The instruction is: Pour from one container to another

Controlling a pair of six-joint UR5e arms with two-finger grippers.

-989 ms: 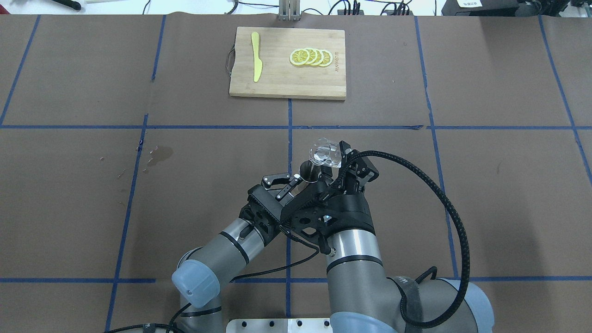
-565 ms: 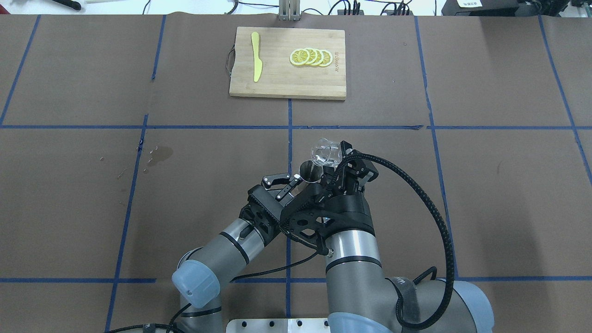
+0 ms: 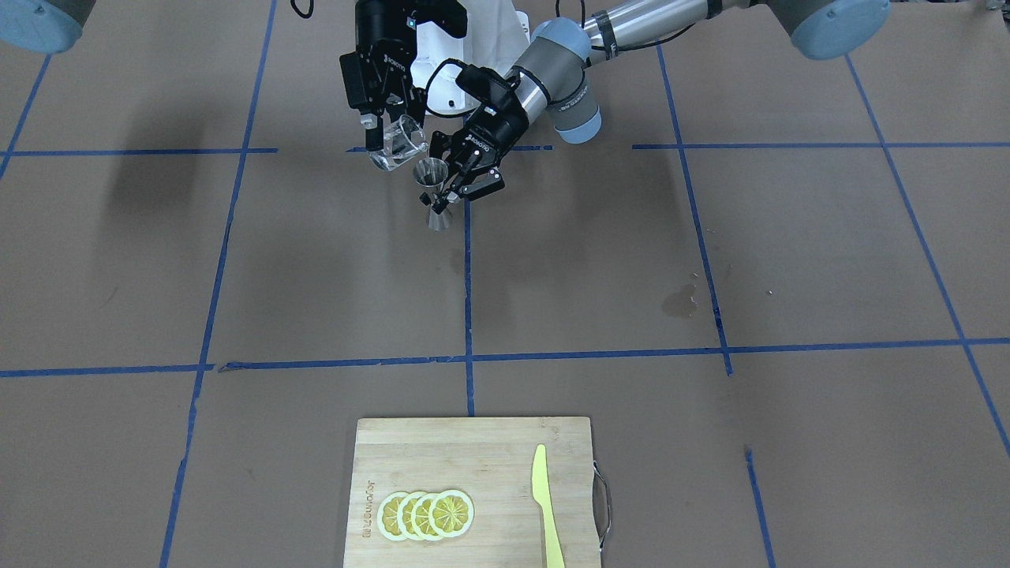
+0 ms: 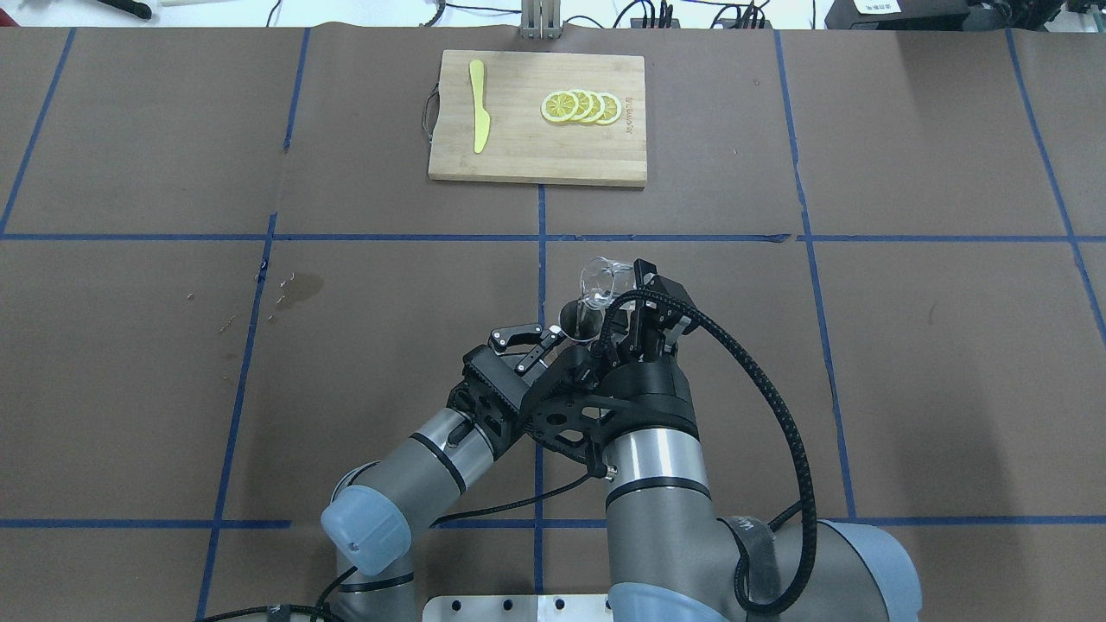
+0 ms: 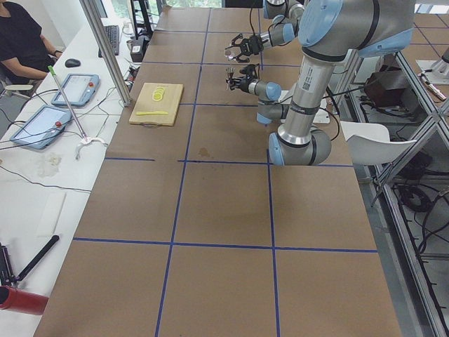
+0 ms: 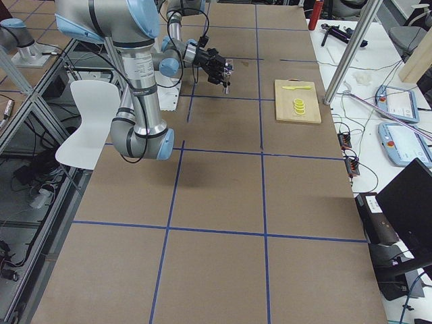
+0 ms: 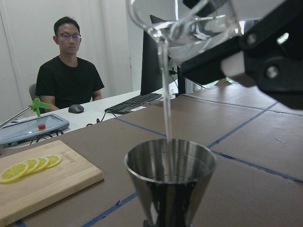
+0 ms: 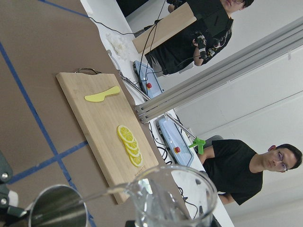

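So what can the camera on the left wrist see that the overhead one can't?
Only the left wrist view shows the thin stream falling from the glass cup into the steel jigger, plus a man in a black shirt sitting by a keyboard. Only the overhead view shows the yellow knife on the cutting board and a dark stain on the brown table cover. Both show the cup tilted over the jigger, and the lemon slices on the board.
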